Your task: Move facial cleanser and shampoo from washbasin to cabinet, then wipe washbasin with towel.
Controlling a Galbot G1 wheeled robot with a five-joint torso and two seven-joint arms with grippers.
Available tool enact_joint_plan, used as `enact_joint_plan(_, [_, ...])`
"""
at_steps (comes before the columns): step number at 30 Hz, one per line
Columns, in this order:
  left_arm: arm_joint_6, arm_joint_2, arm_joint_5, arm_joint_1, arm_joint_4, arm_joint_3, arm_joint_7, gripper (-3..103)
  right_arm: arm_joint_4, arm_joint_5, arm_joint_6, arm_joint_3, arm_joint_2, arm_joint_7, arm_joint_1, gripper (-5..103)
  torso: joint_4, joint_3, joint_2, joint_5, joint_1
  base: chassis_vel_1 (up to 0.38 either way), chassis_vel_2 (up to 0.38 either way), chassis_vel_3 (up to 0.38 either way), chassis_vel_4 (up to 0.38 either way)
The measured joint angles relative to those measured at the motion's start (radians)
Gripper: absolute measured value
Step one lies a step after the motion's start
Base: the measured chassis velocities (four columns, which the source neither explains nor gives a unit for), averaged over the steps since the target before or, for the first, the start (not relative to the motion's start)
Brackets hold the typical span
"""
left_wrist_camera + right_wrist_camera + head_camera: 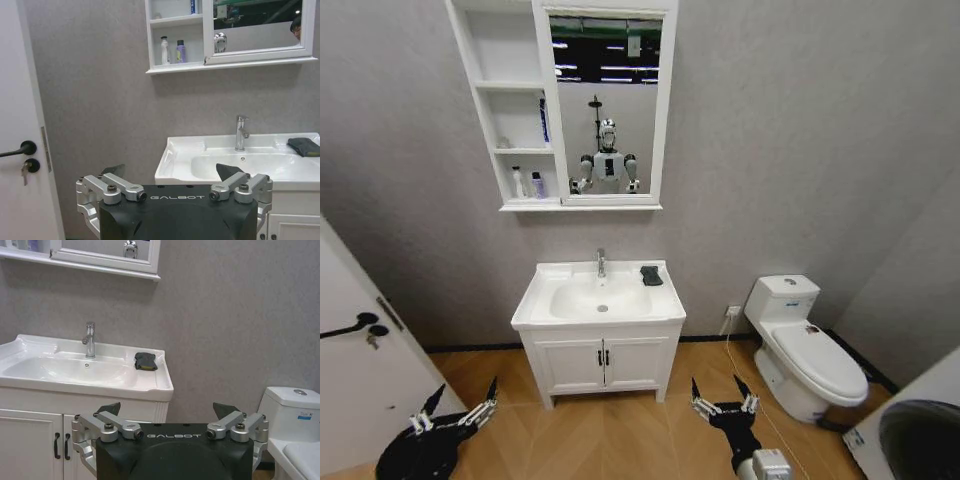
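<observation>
Head view: towel (651, 275) on washbasin (545, 300) rim.

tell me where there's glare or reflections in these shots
Head view: the mirror reflects ceiling lights and the robot itself; soft sheen on the washbasin. Left wrist view: bright highlights on the basin bowl and the chrome faucet. Right wrist view: the faucet glints; the towel stays matte.

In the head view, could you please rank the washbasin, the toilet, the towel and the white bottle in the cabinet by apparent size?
1. washbasin
2. toilet, a little smaller
3. towel
4. white bottle on the lowest shelf of the cabinet, smallest, though it stands farther back.
</observation>
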Motion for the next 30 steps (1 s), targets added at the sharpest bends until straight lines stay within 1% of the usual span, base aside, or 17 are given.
enact_joint_plan(1, [0.000, 0.000, 0.000, 0.000, 0.000, 0.000, 0.000, 100, -0.005, 0.000, 0.019, 0.001, 0.000, -0.005, 0.001, 100, -0.0002, 0.000, 0.000, -0.0014, 0.000, 0.324, -0.351, -0.337, 0.323])
enact_joint_plan(2, [0.000, 0.000, 0.000, 0.000, 0.000, 0.000, 0.000, 100, -0.011, -0.002, 0.035, 0.004, -0.001, -0.010, 0.003, 100, -0.0003, 0.000, 0.000, -0.0009, -0.001, 0.324, -0.299, -0.332, 0.323])
enact_joint_plan(3, [0.000, 0.000, 0.000, 0.000, 0.000, 0.000, 0.000, 100, -0.014, -0.003, 0.043, 0.005, -0.002, -0.014, 0.004, 100, 0.0002, 0.000, 0.000, 0.0004, -0.001, 0.323, -0.299, -0.332, 0.323])
enact_joint_plan(7, [0.000, 0.000, 0.000, 0.000, 0.000, 0.000, 0.000, 100, -0.016, -0.004, 0.048, 0.002, -0.003, -0.022, -0.002, 100, -0.0001, -0.001, 0.001, -0.0006, -0.001, 0.259, -0.269, -0.258, 0.261])
enact_joint_plan(9, [0.000, 0.000, 0.000, 0.000, 0.000, 0.000, 0.000, 100, -0.019, -0.005, 0.049, -0.002, -0.002, -0.023, -0.003, 100, 0.0002, -0.001, 0.001, -0.0006, -0.001, 0.137, 0.021, -0.129, 0.150])
enact_joint_plan(10, [0.000, 0.000, 0.000, 0.000, 0.000, 0.000, 0.000, 100, -0.025, -0.006, 0.052, -0.005, -0.001, -0.024, -0.002, 100, -0.0002, 0.000, 0.001, -0.0009, -0.001, 0.048, 0.021, -0.108, 0.101])
enact_joint_plan(11, [0.000, 0.000, 0.000, 0.000, 0.000, 0.000, 0.000, 100, -0.029, -0.006, 0.054, -0.006, -0.001, -0.024, 0.000, 100, -0.0009, 0.000, 0.001, -0.0002, -0.001, -0.045, 0.008, -0.108, 0.010])
enact_joint_plan(12, [0.000, 0.000, 0.000, 0.000, 0.000, 0.000, 0.000, 100, -0.029, -0.006, 0.054, -0.006, -0.001, -0.024, 0.000, 100, -0.0009, 0.000, 0.001, -0.0002, -0.001, -0.045, 0.008, -0.108, 0.010])
enact_joint_plan(13, [0.000, 0.000, 0.000, 0.000, 0.000, 0.000, 0.000, 100, -0.035, -0.006, 0.055, -0.007, -0.001, -0.025, 0.003, 100, -0.0007, 0.000, 0.000, 0.0004, -0.001, -0.077, -0.042, -0.007, 0.010])
enact_joint_plan(15, [0.000, 0.000, 0.000, 0.000, 0.000, 0.000, 0.000, 100, -0.044, -0.006, 0.062, -0.010, 0.000, -0.029, 0.009, 100, -0.0003, 0.000, 0.000, -0.0008, 0.001, -0.092, 0.020, 0.110, -0.028])
enact_joint_plan(18, [0.000, 0.000, 0.000, 0.000, 0.000, 0.000, 0.000, 100, -0.054, -0.004, 0.073, -0.013, 0.000, -0.032, 0.018, 100, 0.0003, 0.000, 0.000, -0.0002, 0.001, -0.065, 0.046, 0.096, -0.041])
enact_joint_plan(21, [0.000, 0.000, 0.000, 0.000, 0.000, 0.000, 0.000, 100, -0.063, -0.001, 0.085, -0.016, 0.003, -0.034, 0.026, 100, 0.0000, 0.000, -0.001, -0.0006, 0.001, -0.022, 0.040, 0.031, -0.033])
enact_joint_plan(30, [0.000, 0.000, 0.000, 0.000, 0.000, 0.000, 0.000, 100, -0.051, -0.015, 0.086, -0.016, 0.004, -0.045, -0.006, 100, -0.0002, 0.000, 0.000, -0.0005, -0.001, 0.000, 0.000, 0.000, 0.000])
